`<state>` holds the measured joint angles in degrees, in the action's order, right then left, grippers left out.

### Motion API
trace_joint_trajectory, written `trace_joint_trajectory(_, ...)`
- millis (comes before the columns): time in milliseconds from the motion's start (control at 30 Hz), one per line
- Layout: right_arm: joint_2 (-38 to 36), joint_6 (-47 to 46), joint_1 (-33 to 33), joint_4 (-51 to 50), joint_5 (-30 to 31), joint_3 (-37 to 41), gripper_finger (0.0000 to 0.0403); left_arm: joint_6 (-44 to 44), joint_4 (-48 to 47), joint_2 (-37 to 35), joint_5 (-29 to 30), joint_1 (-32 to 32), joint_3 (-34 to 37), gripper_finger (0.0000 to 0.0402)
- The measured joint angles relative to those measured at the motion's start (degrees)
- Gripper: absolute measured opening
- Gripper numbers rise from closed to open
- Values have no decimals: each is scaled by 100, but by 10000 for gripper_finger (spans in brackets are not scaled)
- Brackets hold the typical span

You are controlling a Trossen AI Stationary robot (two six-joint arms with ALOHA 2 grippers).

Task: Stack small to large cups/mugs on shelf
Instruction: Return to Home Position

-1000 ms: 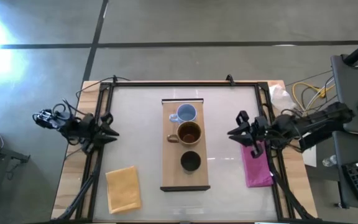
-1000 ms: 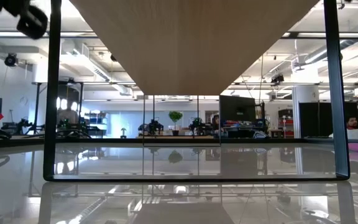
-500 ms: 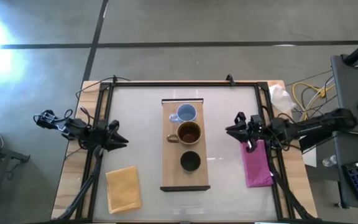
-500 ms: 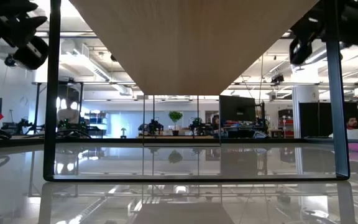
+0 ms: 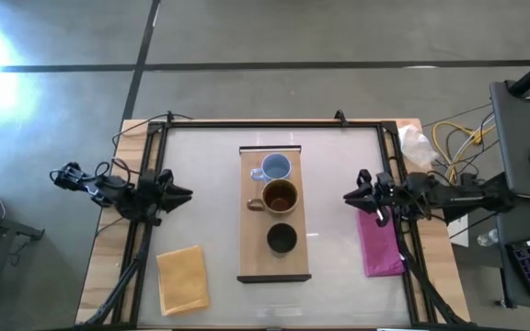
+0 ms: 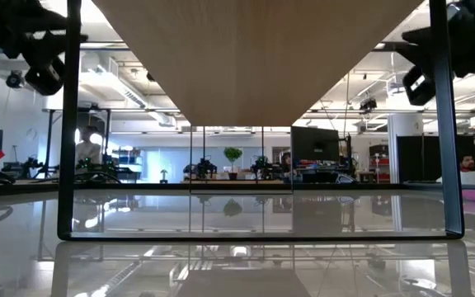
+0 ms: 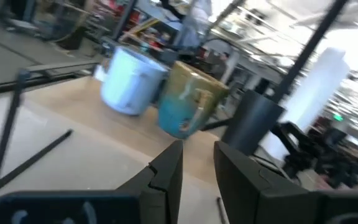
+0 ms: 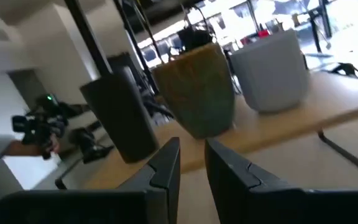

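Note:
The light-wood shelf [image 5: 251,250] stands in the middle of the table. On it, in a row from far to near, stand the light-blue mug [image 5: 273,167], the brown mug [image 5: 281,197] and the black cup [image 5: 282,238], each upright on its base. My left gripper [image 5: 188,194] is slightly open and empty, left of the shelf, pointing at it; its wrist view shows all three vessels [image 7: 188,102]. My right gripper [image 5: 347,197] is slightly open and empty, right of the shelf, pointing at it [image 8: 197,93]. In the low view the shelf's underside [image 6: 262,58] and parts of both grippers show.
A yellow cloth [image 5: 182,280] lies at the near left. A magenta cloth [image 5: 378,244] lies at the right edge, under my right arm. The shelf's dark legs [image 6: 71,124] stand on the glossy tabletop. Bare table lies between each gripper and the shelf.
My left gripper has moved toward the shelf and come down a little. My right arm has stretched out lower and its gripper has turned about its own axis, drawing slightly back toward the table's right edge. The mugs, cup and shelf have stayed put.

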<state>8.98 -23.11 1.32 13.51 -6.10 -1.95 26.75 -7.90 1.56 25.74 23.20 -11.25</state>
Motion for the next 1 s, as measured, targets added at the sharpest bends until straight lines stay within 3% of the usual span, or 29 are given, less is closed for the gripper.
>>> trace_joint_trajectory(167,-744,-27,2,-1899,38,-328,68,131,-12,67,146,0,100,77)
trace_joint_trajectory(333,-889,-26,2,-2732,58,-571,73,133,-13,203,148,0,110,77)
trace_joint_trajectory(1000,-646,-26,2,-2815,62,-872,74,135,-10,502,153,0,112,77)
